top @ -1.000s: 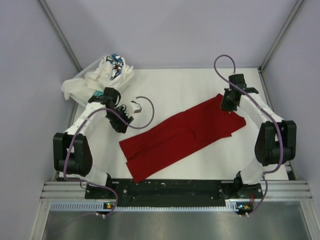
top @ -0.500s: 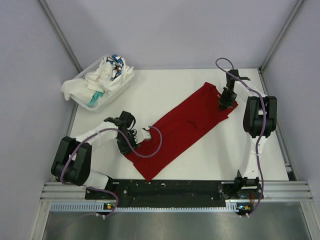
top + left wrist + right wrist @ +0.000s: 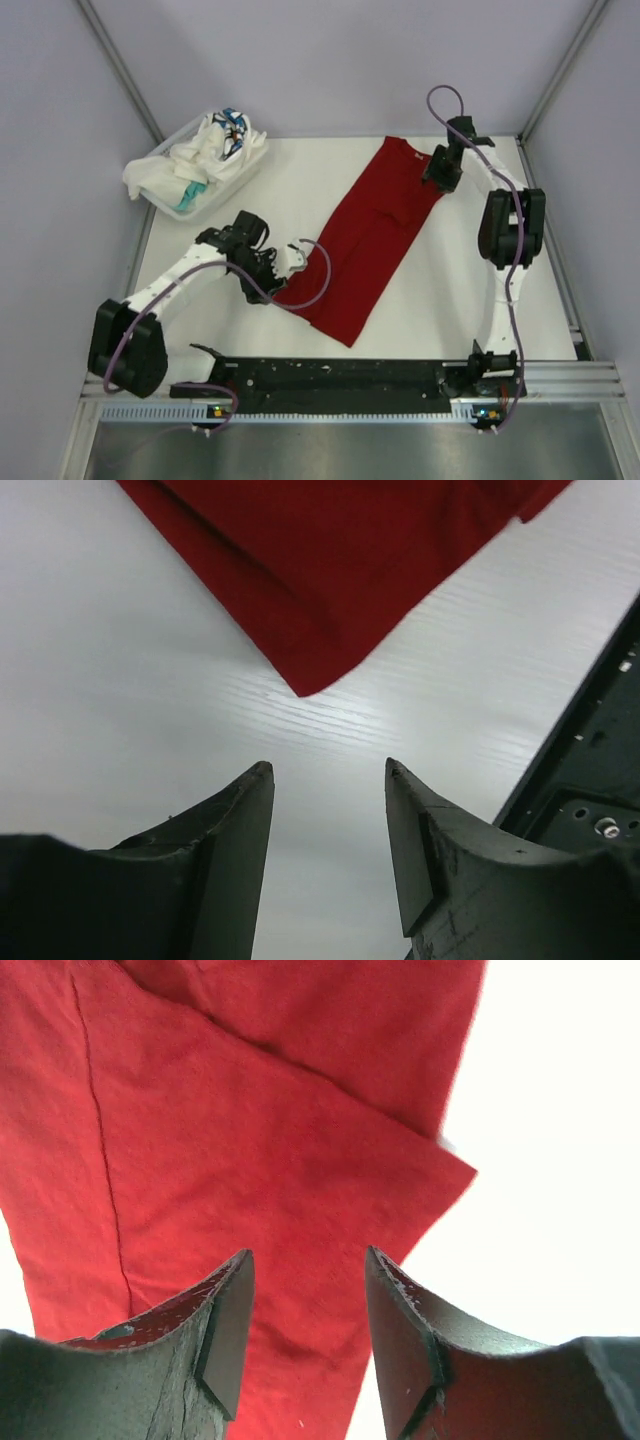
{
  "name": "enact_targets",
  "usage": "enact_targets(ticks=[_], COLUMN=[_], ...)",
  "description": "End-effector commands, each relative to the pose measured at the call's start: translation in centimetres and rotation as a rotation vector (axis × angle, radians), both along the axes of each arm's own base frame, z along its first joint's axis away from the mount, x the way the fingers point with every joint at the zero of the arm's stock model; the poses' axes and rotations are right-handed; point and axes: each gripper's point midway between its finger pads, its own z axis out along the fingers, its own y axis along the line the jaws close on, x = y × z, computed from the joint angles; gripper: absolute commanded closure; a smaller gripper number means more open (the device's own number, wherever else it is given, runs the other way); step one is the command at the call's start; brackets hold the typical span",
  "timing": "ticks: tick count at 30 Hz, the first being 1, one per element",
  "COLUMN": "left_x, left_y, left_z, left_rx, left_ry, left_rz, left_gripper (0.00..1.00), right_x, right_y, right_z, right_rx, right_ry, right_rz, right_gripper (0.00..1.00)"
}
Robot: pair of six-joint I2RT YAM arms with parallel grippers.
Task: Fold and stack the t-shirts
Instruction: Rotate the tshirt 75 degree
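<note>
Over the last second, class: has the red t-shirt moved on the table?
Yes. The red t-shirt has turned: its far end reached the table's back edge, its near end shifted right, away from the white tray.

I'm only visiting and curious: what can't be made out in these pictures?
White shirts, top view: heaped in the tray, hiding one another, so their number is unclear.
Red shirt, both wrist views: cut off by the picture edges.
Red shirt's underside, every view: its own cloth covers it.
</note>
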Motion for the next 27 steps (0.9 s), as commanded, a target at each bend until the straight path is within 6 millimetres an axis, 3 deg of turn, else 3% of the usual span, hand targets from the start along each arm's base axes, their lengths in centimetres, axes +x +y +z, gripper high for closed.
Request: enact_targets(ticks=[1,5,7,11,13,15,17,20,23,25,27], left_x=[4.9,6.2,5.5,0.3,-2.3,-4.7,-6.3,-6.5,-6.5,-6.3,-5.3], left_y=[-0.1,-0.5,-1.2,-2.7,-3.6,-4.8,-6.0,-6.8,-6.8,-6.6,-6.3], left_z=[-2.7,-4.6,-5.4,-7.0,-6.9,-6.4,-5.3,-2.5,0.1,1.1,1.1], left_rx=[0.073,0.098,0.073,0.047,0.024,-0.019,-0.062,-0.131,-0.177,-0.182,-0.156], left_ry=[-0.017,0.012,0.043,0.153,0.178,0.194,0.191,0.142,0.058,-0.005,-0.076], left_rz=[0.127,0.144,0.122,-0.016,-0.109,-0.208,-0.280,-0.305,-0.355,-0.399,-0.452], left_gripper=[0.48,0.50,0.50,0.50,0.50,0.50,0.50,0.49,0.46,0.41,0.35], right_x=[-1.8,-2.1,-1.6,0.6,2.2,3.9,5.2,4.7,1.9,-1.0,-4.5], right_y=[-2.7,-1.1,0.4,1.8,2.6,3.5,3.8,2.6,1.1,0.9,2.0], right_z=[3.1,0.7,-1.0,-2.9,-2.7,-1.3,2.0,6.7,10.8,13.3,14.8], right_rx=[0.018,0.086,0.176,0.268,0.324,0.376,0.376,0.287,0.154,0.094,0.041], right_ry=[-0.047,-0.012,0.018,0.040,0.022,-0.020,-0.102,-0.201,-0.280,-0.323,-0.376], right_rz=[-0.044,0.011,0.041,0.018,0.019,0.038,0.086,0.120,0.207,0.285,0.415], right_gripper=[0.52,0.52,0.53,0.56,0.56,0.56,0.54,0.47,0.38,0.34,0.25])
